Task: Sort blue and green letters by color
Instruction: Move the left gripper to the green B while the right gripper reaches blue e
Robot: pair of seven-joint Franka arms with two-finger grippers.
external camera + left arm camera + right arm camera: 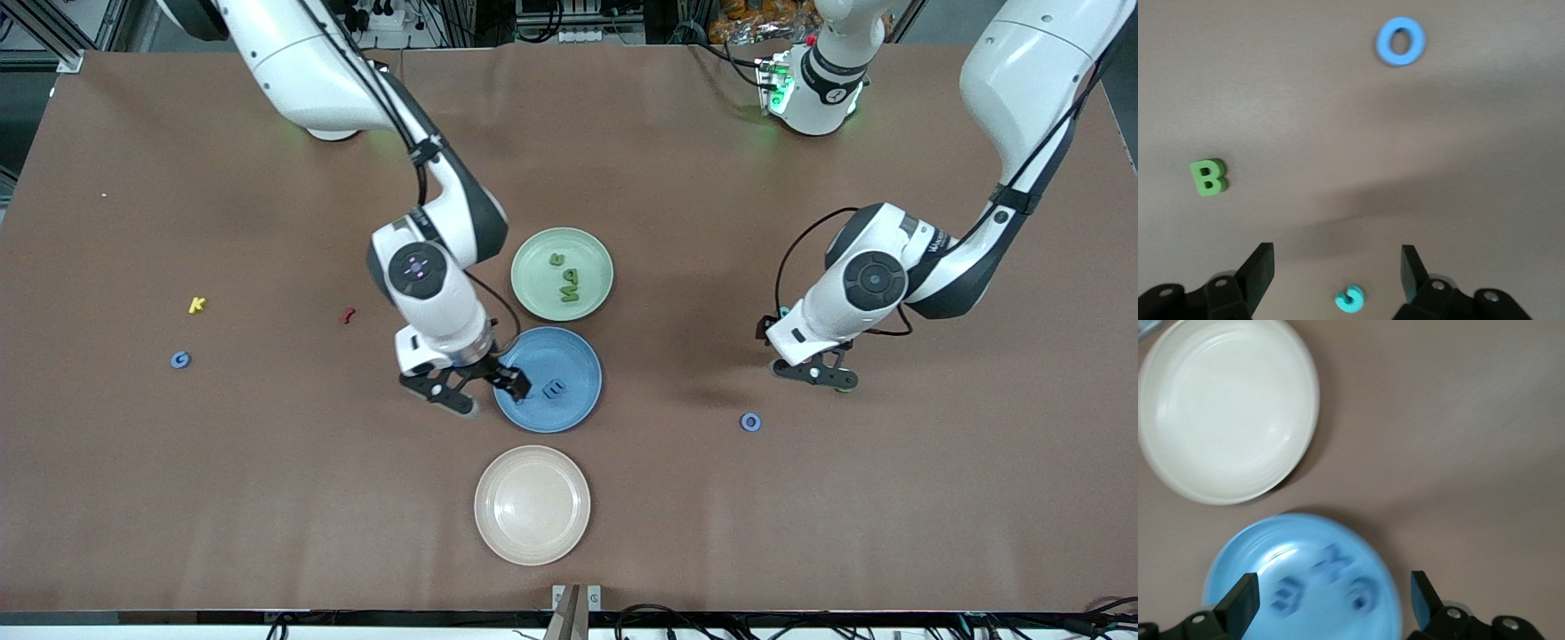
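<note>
Hovering over the blue plate [582,391], right gripper [480,391] is spread wide, empty. Left gripper [1338,270], fingers apart, is above a teal letter [1350,299]; green B [1208,177] beside, blue O [750,421] nearby. Letters look light, rigid; pinch flat sides.

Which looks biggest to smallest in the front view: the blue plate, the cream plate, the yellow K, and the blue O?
1. Cream plate, slightly bigger than the blue plate, though it lies nearer the camera.
2. Blue plate.
3. Blue O and yellow K, too alike to rank.
</note>
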